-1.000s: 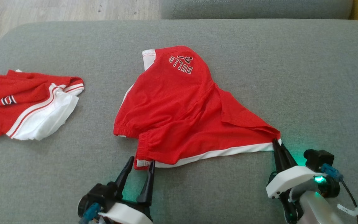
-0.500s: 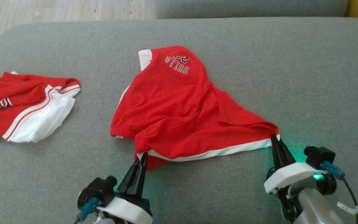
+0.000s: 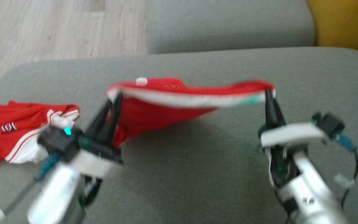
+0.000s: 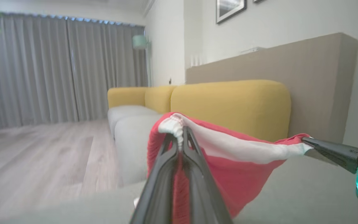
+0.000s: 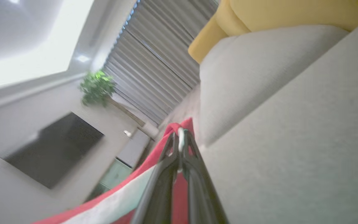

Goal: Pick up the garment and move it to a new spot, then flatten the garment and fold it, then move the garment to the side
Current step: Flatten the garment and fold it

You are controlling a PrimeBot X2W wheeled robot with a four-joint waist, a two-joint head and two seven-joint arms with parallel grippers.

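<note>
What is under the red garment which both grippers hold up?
Under the red garment lies bare grey cushion, darkened by its shadow. The cloth hanging beside the left gripper covers a patch of cushion behind it; what is there cannot be seen.

shorts [image 3: 157, 113]: they lay spread flat on the cushion [image 3: 197, 168]; now they hang above it, the white band pulled into a line between my left claw [image 3: 114, 99] and my right claw [image 3: 267, 93], the red cloth drooping under it.
left claw: a second ago it stood open, low on the cushion at the near corner; now it pinches that corner, raised off the cushion.
right claw: it was down at cushion level; now it is lifted above the cushion.
head camera: it has tipped up, so the cushion sits lower in my head view.
</note>
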